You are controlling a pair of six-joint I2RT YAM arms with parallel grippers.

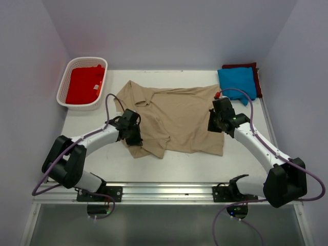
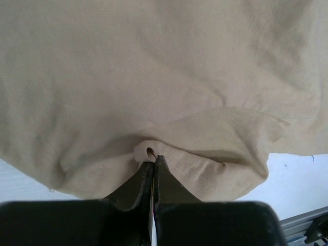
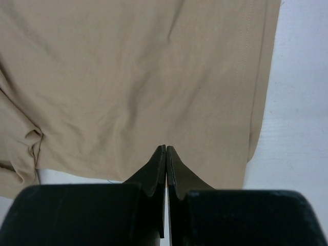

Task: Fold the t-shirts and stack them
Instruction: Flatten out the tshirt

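Though seemingly apart, basket [image 1: 63, 84], tan t-shirt [image 1: 179, 115]

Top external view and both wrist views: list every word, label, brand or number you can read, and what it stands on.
No readable text in any view.
White patch, perhaps a tag, on the red t-shirt in the basket: too small to read.
Tan t-shirt: plain, no print showing.

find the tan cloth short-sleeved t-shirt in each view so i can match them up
top external: the tan cloth t-shirt lies spread across mid-table.
left wrist: it fills most of the frame; the left gripper pinches its edge at bottom centre.
right wrist: it covers the left and centre, behind the shut right gripper.
shared landmark: the white table showing beside the shirt's edge.
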